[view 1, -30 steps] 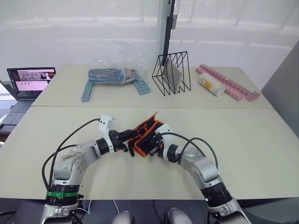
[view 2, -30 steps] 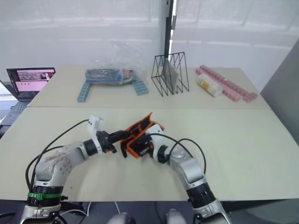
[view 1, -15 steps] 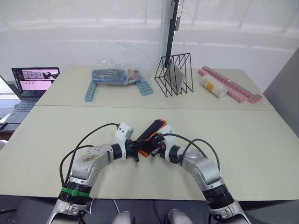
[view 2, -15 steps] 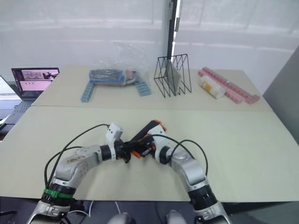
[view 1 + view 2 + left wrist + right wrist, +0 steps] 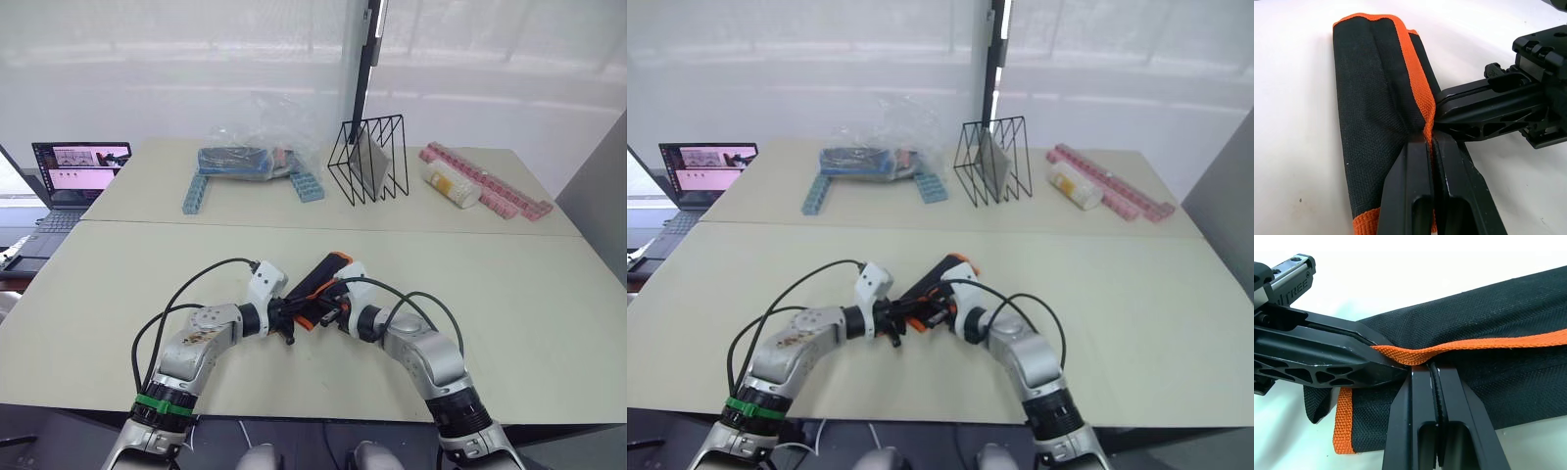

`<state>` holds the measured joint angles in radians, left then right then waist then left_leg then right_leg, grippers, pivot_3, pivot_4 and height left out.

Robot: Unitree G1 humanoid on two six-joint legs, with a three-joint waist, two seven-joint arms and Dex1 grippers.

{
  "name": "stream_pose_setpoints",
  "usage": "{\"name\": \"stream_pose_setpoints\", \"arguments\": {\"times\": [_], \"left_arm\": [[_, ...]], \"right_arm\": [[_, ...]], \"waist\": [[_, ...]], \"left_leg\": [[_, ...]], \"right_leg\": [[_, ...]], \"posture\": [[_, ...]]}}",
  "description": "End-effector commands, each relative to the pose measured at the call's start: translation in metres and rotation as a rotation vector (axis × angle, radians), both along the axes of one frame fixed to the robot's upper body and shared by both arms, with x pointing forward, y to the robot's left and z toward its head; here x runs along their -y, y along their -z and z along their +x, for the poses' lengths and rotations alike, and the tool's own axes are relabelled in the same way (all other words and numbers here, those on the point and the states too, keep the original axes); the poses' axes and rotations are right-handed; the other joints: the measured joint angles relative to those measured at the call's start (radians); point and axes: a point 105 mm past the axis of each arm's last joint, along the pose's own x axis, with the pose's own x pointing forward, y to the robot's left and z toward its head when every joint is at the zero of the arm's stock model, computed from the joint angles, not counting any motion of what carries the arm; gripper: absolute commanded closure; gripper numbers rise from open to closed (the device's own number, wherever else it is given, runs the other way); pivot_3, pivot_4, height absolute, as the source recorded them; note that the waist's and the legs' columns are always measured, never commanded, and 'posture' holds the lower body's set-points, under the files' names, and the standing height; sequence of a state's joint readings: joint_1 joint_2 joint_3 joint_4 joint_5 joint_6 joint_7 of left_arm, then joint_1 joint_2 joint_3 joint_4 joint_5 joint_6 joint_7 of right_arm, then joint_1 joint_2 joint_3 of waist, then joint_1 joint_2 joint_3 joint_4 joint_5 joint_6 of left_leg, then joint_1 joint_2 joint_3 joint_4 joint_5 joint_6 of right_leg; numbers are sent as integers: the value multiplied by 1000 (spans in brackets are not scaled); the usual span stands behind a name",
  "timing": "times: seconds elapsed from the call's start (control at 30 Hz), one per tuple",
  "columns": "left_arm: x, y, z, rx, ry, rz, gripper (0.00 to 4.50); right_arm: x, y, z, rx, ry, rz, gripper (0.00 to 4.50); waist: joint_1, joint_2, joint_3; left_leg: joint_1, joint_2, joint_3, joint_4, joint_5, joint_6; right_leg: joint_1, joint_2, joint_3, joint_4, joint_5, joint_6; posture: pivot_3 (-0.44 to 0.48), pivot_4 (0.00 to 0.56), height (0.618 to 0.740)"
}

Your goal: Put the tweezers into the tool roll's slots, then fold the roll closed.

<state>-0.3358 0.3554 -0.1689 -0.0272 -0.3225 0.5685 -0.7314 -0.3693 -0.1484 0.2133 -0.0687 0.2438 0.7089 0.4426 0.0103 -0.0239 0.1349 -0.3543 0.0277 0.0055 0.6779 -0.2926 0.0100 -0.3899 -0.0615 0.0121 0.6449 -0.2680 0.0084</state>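
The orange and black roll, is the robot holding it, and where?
Yes. Both end effectors, left and right, are shut on the folded tool roll, pinching its orange border trim.

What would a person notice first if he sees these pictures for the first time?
First, the tool roll, folded shut, black with orange trim, at the middle of the near table. The left tool and the right tool meet there, both shut on its orange edge. Behind, on the far table, stand a black wire rack and a clear plastic bag.
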Motion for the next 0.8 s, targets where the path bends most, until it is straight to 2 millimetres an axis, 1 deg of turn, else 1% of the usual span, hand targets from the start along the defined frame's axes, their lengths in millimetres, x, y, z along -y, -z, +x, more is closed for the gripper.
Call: {"name": "stream_pose_setpoints", "arguments": {"times": [0.03,0.13,0.27,0.37,0.43,0.5,0.57,0.67,0.73,0.8], "left_arm": [[20,32,-23,-126,97,26,4479],[20,32,-23,-123,94,25,4479],[23,33,-23,-121,101,34,4479],[23,43,-26,-144,108,78,4479],[19,52,-26,-166,89,117,4479],[16,58,-27,-183,84,144,4479],[16,60,-28,-188,91,156,4479],[16,62,-29,-193,92,169,4479],[15,63,-29,-194,93,181,4479],[15,64,-29,-194,92,183,4479]], "right_arm": [[13,-5,5,-5,42,39,4500],[13,-14,3,-2,23,83,4500],[16,-12,1,-7,6,63,4500],[17,-15,1,-11,-1,88,4500],[18,-19,1,-10,-1,108,4500],[23,-26,2,-7,-2,145,4500],[27,-33,3,-6,-6,184,4500],[37,-47,5,15,-23,226,4500],[38,-55,2,31,-71,243,4500],[36,-62,1,41,-96,267,4500]], "waist": [[1,0,0],[1,0,0],[2,1,1],[3,1,1],[4,1,1],[4,1,1],[5,1,1],[3,2,1],[2,2,1],[2,3,1]], "left_leg": [[0,0,0,0,0,0],[-1,0,0,0,0,0],[-3,0,-1,-1,0,0],[-4,0,-2,-1,0,1],[-4,-1,-2,-1,0,1],[-4,-1,-2,-1,0,1],[-4,-2,-3,-1,0,1],[-4,-8,-5,-2,0,1],[-4,-12,-5,-3,0,1],[-4,-13,-5,-2,-1,3]], "right_leg": [[0,0,0,0,0,0],[0,0,0,-1,0,0],[-1,-1,0,-3,0,1],[-1,-1,0,-4,0,1],[-1,-2,0,-4,0,1],[0,-2,0,-4,0,1],[0,-4,0,-4,0,1],[0,-11,-1,-3,-1,4],[0,-15,-1,-4,-2,7],[1,-16,-1,-5,-1,10]], "posture": [[0,150,725],[0,150,725],[0,150,725],[0,150,725],[0,150,725],[0,150,725],[0,150,725],[0,150,725],[0,150,725],[0,150,725]]}}
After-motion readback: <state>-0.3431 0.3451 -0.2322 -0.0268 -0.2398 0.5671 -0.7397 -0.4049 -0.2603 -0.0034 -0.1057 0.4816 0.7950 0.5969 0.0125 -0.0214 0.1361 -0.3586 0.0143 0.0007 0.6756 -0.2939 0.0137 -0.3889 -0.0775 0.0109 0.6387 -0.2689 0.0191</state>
